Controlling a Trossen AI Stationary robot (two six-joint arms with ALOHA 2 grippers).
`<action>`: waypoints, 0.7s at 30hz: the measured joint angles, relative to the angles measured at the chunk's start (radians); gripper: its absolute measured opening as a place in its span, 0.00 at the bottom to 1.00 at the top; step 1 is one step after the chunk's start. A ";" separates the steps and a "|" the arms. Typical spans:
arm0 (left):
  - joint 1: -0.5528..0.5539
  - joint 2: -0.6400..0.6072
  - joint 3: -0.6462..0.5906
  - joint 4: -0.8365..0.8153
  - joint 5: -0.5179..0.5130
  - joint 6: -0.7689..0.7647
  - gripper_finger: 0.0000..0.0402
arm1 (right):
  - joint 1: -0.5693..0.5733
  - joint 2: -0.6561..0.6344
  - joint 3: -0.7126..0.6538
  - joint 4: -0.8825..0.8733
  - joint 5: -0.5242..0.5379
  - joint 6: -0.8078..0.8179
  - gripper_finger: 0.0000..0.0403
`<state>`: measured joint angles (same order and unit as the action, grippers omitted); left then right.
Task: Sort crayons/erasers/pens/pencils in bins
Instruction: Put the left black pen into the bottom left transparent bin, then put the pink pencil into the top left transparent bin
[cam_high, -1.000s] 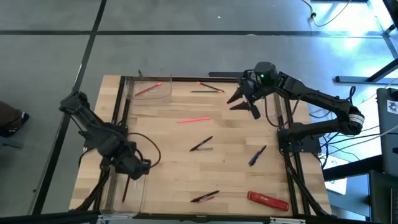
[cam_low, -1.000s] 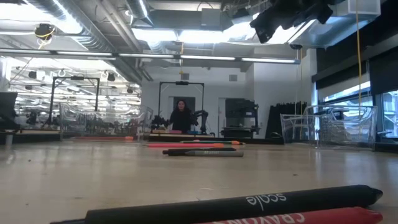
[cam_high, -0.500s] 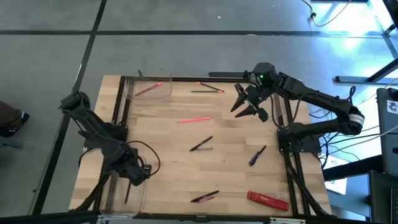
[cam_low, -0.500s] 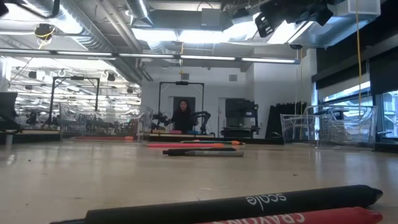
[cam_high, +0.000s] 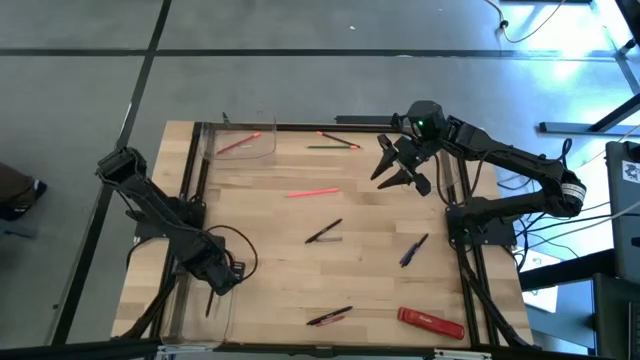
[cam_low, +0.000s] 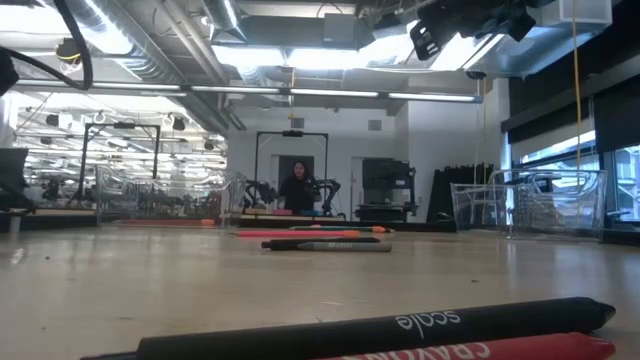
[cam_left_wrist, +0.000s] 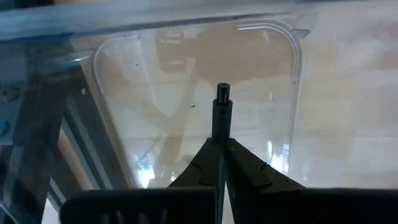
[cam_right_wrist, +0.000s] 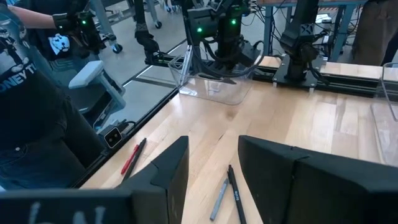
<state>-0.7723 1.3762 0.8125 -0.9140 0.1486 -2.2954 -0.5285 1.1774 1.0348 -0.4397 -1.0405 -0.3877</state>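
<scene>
Left gripper (cam_left_wrist: 221, 144), fingers pinched on a thin dark pen (cam_left_wrist: 222, 118), above the clear rectangular plastic bin (cam_high: 222, 322) at the table's near left corner. Right gripper (cam_high: 398, 172), fingers spread and empty, above the table's far right.

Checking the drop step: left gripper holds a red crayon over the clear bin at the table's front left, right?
Not a crayon. The left wrist view shows the left gripper shut on a dark pen; it does hang over the clear bin at the front left.
</scene>
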 joint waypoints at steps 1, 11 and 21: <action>0.000 0.000 0.000 -0.001 -0.002 0.003 0.02 | 0.000 0.000 0.000 0.000 0.000 0.000 0.35; 0.000 0.000 0.000 0.011 -0.007 0.048 0.16 | 0.000 0.000 0.000 0.000 0.000 0.000 0.35; -0.008 -0.024 0.092 -0.027 -0.072 0.111 0.18 | 0.000 -0.002 0.036 -0.020 0.172 0.107 0.35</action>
<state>-0.7801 1.3517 0.9046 -0.9406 0.0766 -2.1845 -0.5289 1.1751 1.0711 -0.4597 -0.8687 -0.2806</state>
